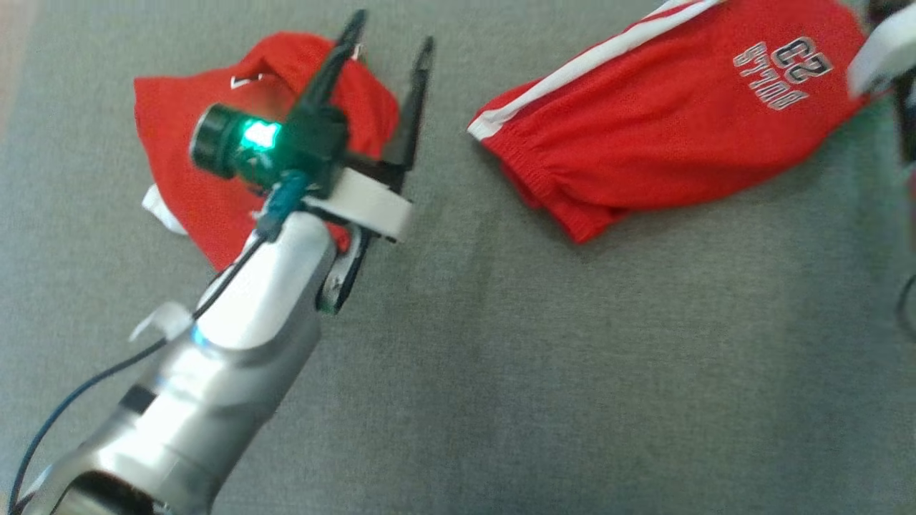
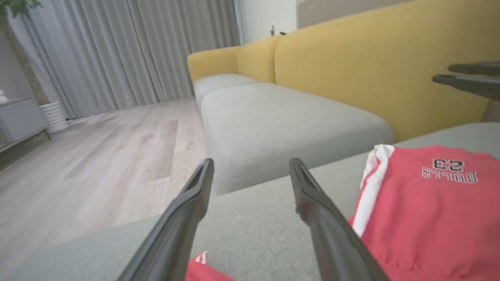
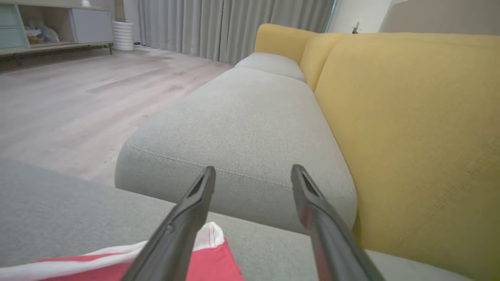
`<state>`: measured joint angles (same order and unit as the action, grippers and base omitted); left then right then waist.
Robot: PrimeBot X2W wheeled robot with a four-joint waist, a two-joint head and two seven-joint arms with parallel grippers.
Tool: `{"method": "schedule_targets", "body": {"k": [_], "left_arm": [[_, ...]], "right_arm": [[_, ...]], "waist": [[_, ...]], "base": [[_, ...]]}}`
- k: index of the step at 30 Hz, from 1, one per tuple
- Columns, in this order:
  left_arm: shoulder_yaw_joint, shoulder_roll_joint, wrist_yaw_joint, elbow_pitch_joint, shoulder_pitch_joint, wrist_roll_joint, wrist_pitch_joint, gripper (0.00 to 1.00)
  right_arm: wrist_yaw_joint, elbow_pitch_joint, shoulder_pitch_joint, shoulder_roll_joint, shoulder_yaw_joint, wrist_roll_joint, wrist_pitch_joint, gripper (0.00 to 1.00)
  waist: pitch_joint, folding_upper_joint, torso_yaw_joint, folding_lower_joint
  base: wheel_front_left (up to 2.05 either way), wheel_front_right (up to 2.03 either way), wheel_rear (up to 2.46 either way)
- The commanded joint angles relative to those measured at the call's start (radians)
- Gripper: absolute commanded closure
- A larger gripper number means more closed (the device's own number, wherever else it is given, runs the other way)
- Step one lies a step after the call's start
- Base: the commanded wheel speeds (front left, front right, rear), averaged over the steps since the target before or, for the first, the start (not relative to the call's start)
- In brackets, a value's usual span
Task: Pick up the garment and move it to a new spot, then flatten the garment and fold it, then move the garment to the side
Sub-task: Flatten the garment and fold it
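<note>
Red basketball shorts lie rumpled; left gripper and right gripper hang jaws spread (both empty); folding unflattened could trap creases.

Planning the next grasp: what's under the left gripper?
A crumpled red garment on the grey cushion, beneath the open left gripper. The wrist covers the garment's middle, so that part can't be seen.

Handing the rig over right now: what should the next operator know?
Left pincer: open, empty, over the crumpled red cloth garment.
Right pincer: open, empty, by the red shorts with white side stripe.
Both garments lie apart on the grey fabric cushion.
Done: shorts lie fairly flat.
Left: crumpled garment not flattened or folded.
</note>
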<state>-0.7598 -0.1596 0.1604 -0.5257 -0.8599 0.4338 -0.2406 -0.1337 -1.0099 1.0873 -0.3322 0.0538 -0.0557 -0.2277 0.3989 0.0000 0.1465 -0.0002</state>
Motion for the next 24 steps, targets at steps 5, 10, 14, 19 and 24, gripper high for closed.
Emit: {"method": "schedule_targets", "body": {"k": [5, 10, 14, 19, 24], "left_arm": [[0.111, -0.068, 0.039, 0.081, 0.092, 0.024, -0.02, 0.0], [0.193, -0.09, 0.064, 0.177, 0.221, 0.004, -0.021, 0.0], [0.257, -0.093, 0.078, 0.227, 0.342, -0.017, -0.021, 0.0], [0.336, -0.064, 0.073, 0.279, 0.481, -0.038, -0.021, 0.0], [0.4, -0.027, 0.046, 0.297, 0.577, -0.07, -0.021, 0.0]], "right_arm": [[0.003, 0.15, -0.166, 0.104, -0.037, 0.072, -0.033, 0.0], [0.003, 0.361, -0.381, 0.181, -0.056, 0.123, -0.034, 0.0], [0.003, 0.495, -0.557, 0.236, -0.058, 0.137, -0.034, 0.0], [0.003, 0.609, -0.73, 0.274, -0.056, 0.162, -0.034, 0.0], [0.003, 0.668, -0.819, 0.281, -0.046, 0.181, -0.034, 0.0]], "waist": [[-0.107, 0.0, -0.053, 0.0002], [-0.158, 0.0, -0.083, 0.0002], [-0.192, 0.0, -0.113, 0.0002], [-0.221, 0.0, -0.147, 0.0002], [-0.229, 0.0, -0.164, 0.0002]], "base": [[0.0, 0.0, 0.0], [0.0, 0.0, 0.0], [0.0, 0.0, 0.0], [0.0, 0.0, 0.0], [0.0, 0.0, 0.0]]}}
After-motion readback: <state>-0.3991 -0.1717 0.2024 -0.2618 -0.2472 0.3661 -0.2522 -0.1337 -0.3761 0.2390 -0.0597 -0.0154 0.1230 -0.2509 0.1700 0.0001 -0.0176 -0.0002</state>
